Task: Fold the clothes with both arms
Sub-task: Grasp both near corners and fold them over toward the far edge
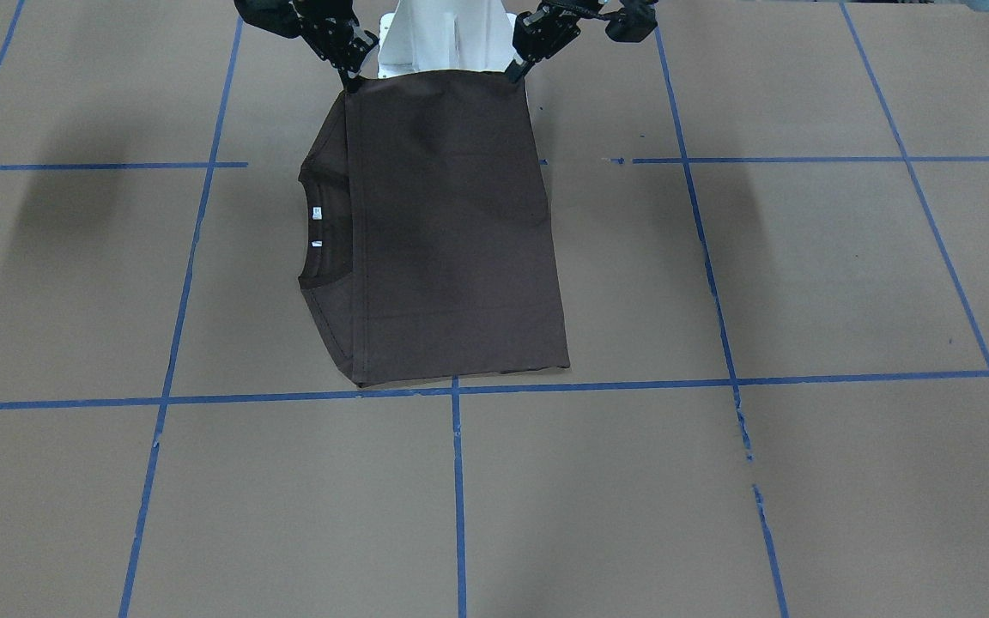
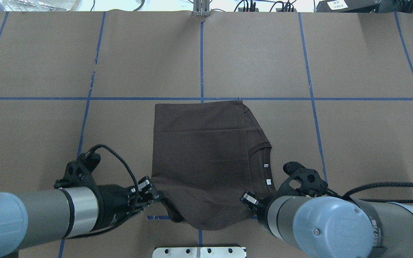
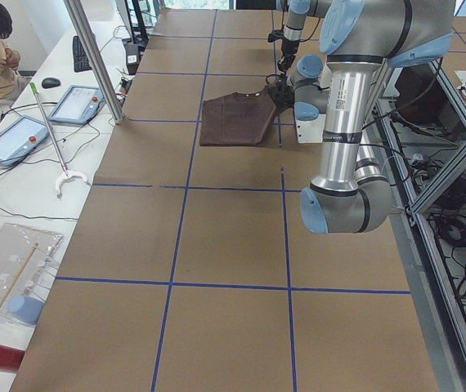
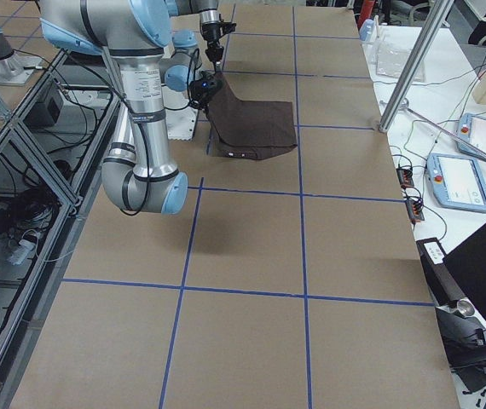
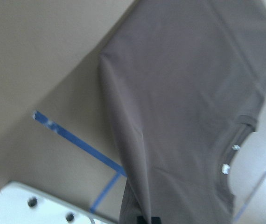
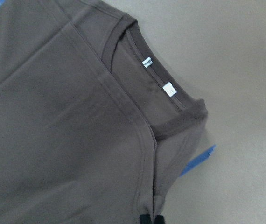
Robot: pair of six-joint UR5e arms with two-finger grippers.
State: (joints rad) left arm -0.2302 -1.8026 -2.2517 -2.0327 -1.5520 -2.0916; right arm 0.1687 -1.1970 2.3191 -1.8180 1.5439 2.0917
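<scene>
A dark brown T-shirt (image 2: 199,157), folded into a rough rectangle, lies on a brown paper-covered bench (image 2: 41,61) marked with blue tape lines (image 2: 202,61). Two robot arms reach in, one at each corner of the cloth edge closest to the robot.

The left tool (image 2: 158,197) pinches one corner and the right tool (image 2: 246,197) pinches the other. Both are lifted, so the edge between them is held nearly straight, well above the bench. From the tools the rest of the shirt slopes down and spreads flat ahead of them, away from the robot.

The ribbed collar (image 2: 260,154) and two small white neck tags (image 2: 268,181) sit just ahead of the right tool, on the shirt's outer side. The left tool's side of the shirt is a plain folded edge.

In each wrist view only a sliver of black fingertip shows against the cloth, so both tools appear clamped on the fabric, though the jaws are mostly hidden.
</scene>
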